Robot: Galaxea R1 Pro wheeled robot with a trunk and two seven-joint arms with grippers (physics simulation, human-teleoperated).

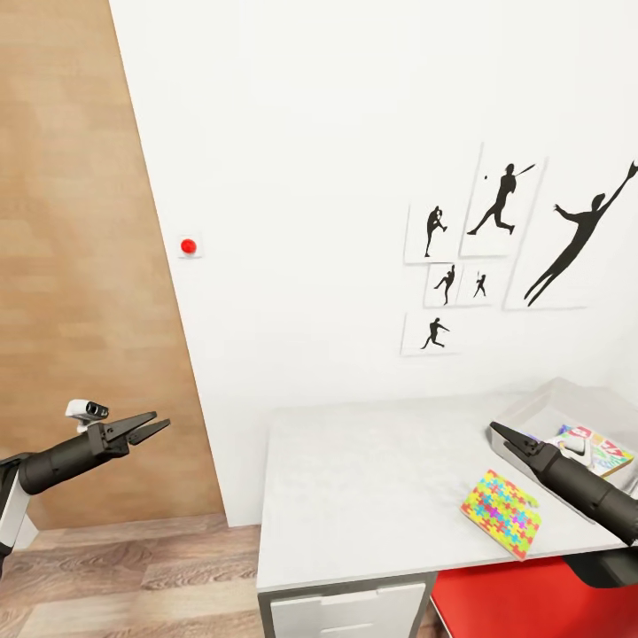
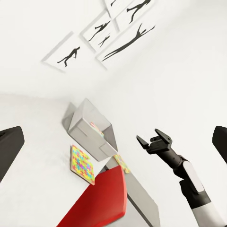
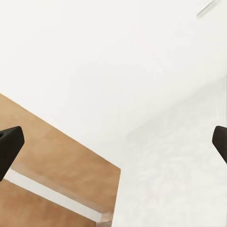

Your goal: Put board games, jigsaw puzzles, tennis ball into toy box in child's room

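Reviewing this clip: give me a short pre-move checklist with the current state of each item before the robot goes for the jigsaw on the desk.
1. Multicoloured jigsaw puzzle slab lying on the long pale grey table, beside the bin, not in it: ok.
2. Right claw empty, hanging above the table near the shallow light grey toy box: ok.
3. Left claw open and empty, off to the side over the wood plank floor: ok.
4. Toy box has room: a printed board game lies inside; remaining space cannot tell.
5. Other toys located: cannot tell.
6. Red chair sits below the table edge under the right arm: ok.
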